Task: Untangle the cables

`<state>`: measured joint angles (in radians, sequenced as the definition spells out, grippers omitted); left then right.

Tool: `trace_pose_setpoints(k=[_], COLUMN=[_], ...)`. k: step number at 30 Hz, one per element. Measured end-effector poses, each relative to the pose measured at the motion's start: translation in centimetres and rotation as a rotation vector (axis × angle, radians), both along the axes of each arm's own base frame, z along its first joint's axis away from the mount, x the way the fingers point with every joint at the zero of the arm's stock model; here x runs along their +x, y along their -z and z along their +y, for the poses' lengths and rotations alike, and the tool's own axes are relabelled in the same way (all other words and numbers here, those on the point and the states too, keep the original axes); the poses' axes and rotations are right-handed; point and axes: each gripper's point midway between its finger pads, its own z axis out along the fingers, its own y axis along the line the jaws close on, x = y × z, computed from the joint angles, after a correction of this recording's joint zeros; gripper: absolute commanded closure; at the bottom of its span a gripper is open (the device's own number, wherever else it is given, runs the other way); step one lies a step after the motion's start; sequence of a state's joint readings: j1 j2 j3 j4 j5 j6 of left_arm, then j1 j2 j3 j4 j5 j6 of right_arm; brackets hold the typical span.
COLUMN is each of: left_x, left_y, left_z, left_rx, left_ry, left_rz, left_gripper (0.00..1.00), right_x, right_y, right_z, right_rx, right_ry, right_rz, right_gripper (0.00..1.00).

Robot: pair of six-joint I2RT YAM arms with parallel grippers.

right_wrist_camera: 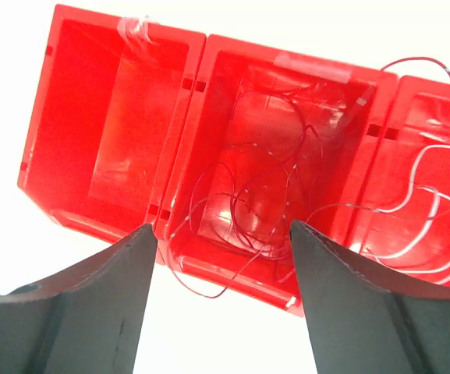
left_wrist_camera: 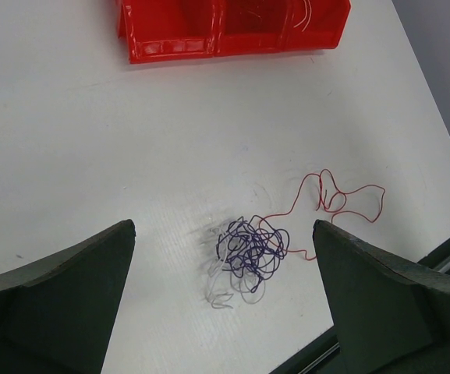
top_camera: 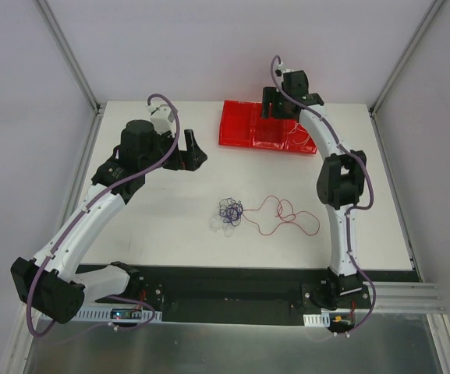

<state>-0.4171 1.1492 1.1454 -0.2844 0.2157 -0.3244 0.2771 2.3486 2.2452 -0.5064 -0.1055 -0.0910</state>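
Observation:
A small clump of dark purple-blue wire (top_camera: 230,210) lies mid-table, with thin white strands (top_camera: 218,224) at its left and a loose red wire (top_camera: 287,216) trailing right. In the left wrist view the clump (left_wrist_camera: 252,248) sits between the fingers, far below, with the red wire (left_wrist_camera: 341,196) to its right. My left gripper (top_camera: 191,153) is open and empty, at the back left. My right gripper (top_camera: 275,102) is open and empty above the red bins (top_camera: 265,126). In the right wrist view a red wire (right_wrist_camera: 248,210) lies in the middle bin and white wire (right_wrist_camera: 435,202) in the right bin.
The red bins (right_wrist_camera: 100,132) are three joined compartments at the table's back; the left one holds no wire. A black rail (top_camera: 232,276) runs along the table's near edge. Frame posts stand at the back corners.

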Motion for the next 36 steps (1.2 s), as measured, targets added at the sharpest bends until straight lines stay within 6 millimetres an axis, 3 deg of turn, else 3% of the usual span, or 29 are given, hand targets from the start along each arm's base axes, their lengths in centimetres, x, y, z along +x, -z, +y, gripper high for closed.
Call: trace_pose_setpoints(k=[5, 10, 14, 19, 23, 28, 36], left_x=[-0.1, -0.1, -0.1, 0.0, 0.1, 0.1, 0.1], left_y=[0.0, 0.0, 0.0, 0.0, 0.0, 0.1, 0.3], left_z=[-0.1, -0.2, -0.2, 0.0, 0.1, 0.1, 0.0], left_rx=[-0.004, -0.005, -0.005, -0.006, -0.008, -0.006, -0.007], left_ry=[0.010, 0.011, 0.011, 0.007, 0.005, 0.004, 0.010], left_rz=[0.002, 0.002, 0.002, 0.003, 0.004, 0.008, 0.013], left_gripper=[0.04, 0.04, 0.04, 0.04, 0.04, 0.04, 0.03], right_x=[-0.2, -0.2, 0.5, 2.0, 2.5, 3.6, 4.0], right_y=[-2.8, -3.2, -2.5, -3.1, -3.1, -2.2, 2.3], right_z=[-0.7, -2.4, -5.6, -10.8, -13.2, -13.3, -12.9], right_rx=[-0.005, 0.041, 0.106, 0.177, 0.200, 0.203, 0.188], right_ry=[0.018, 0.108, 0.233, 0.387, 0.457, 0.461, 0.458], right_rz=[-0.042, -0.027, 0.004, -0.006, -0.006, -0.011, 0.055], right_gripper=[0.23, 0.21, 0.24, 0.33, 0.40, 0.43, 0.50])
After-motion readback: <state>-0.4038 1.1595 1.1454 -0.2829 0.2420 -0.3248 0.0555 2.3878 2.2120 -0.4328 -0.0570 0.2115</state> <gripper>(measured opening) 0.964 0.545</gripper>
